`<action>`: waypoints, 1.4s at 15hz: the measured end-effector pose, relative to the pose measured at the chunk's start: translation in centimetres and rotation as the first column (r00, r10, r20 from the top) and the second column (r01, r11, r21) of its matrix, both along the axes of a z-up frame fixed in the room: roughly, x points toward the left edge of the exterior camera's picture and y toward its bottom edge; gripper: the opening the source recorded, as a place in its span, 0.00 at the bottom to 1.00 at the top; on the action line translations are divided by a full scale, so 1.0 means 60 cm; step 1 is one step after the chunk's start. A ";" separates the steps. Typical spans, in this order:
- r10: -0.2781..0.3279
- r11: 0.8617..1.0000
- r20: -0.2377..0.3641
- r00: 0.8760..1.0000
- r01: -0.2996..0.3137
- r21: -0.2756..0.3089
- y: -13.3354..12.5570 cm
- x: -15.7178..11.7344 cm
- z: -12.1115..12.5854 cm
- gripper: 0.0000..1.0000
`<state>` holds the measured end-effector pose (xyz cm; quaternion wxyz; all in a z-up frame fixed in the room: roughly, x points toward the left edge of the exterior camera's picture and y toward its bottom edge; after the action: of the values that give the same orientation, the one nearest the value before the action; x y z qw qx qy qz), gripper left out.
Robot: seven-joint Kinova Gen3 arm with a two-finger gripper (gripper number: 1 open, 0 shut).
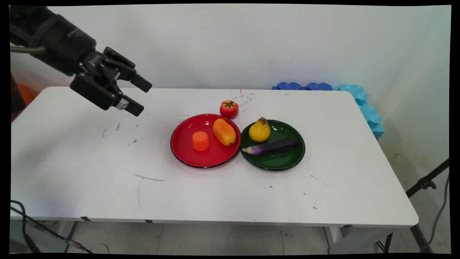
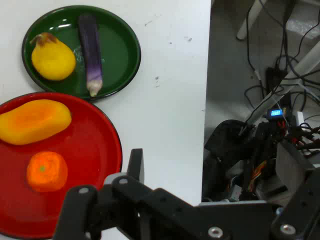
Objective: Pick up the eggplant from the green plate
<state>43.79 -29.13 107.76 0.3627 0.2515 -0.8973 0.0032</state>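
Note:
My black gripper [image 1: 142, 98] hangs open and holds nothing, above the table's left back part, well left of the plates. A red plate [image 1: 187, 154] carries an orange mango [image 1: 224, 132] and a small orange fruit [image 1: 200, 140]. Touching its right side, a green plate [image 1: 284, 162] holds a yellow pear [image 1: 259, 131] and a purple eggplant [image 1: 273, 146]. A red tomato [image 1: 229, 108] stands on the table just behind the plates. The hand view shows the red plate [image 2: 95, 150], mango [image 2: 32, 121], orange fruit [image 2: 46, 171], green plate [image 2: 127, 55], pear [image 2: 52, 59] and eggplant [image 2: 90, 50].
Blue foam pieces [image 1: 363, 104] lie along the table's back right corner. A black stand leg [image 1: 427, 181] and cables sit off the right side. In the hand view, cables and electronics [image 2: 265, 135] lie on the floor past the table edge.

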 end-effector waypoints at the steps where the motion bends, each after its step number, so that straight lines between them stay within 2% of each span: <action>1: -0.002 1.000 0.006 1.000 0.002 0.002 -0.004 -0.002 0.000 1.00; 4: -0.005 1.000 0.023 1.000 0.005 0.013 -0.027 -0.017 0.003 1.00; 10: 0.030 0.999 0.084 0.996 -0.033 0.029 -0.109 -0.076 -0.012 1.00; 15: 0.063 0.997 0.118 0.991 -0.067 0.030 -0.177 -0.157 -0.055 1.00; 18: 0.076 0.996 0.147 0.986 -0.081 0.027 -0.218 -0.218 -0.100 1.00; 21: 0.086 0.996 0.172 0.981 -0.091 0.024 -0.245 -0.259 -0.137 1.00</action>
<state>28.23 -43.85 99.55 0.2798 0.2957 -0.9130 0.0267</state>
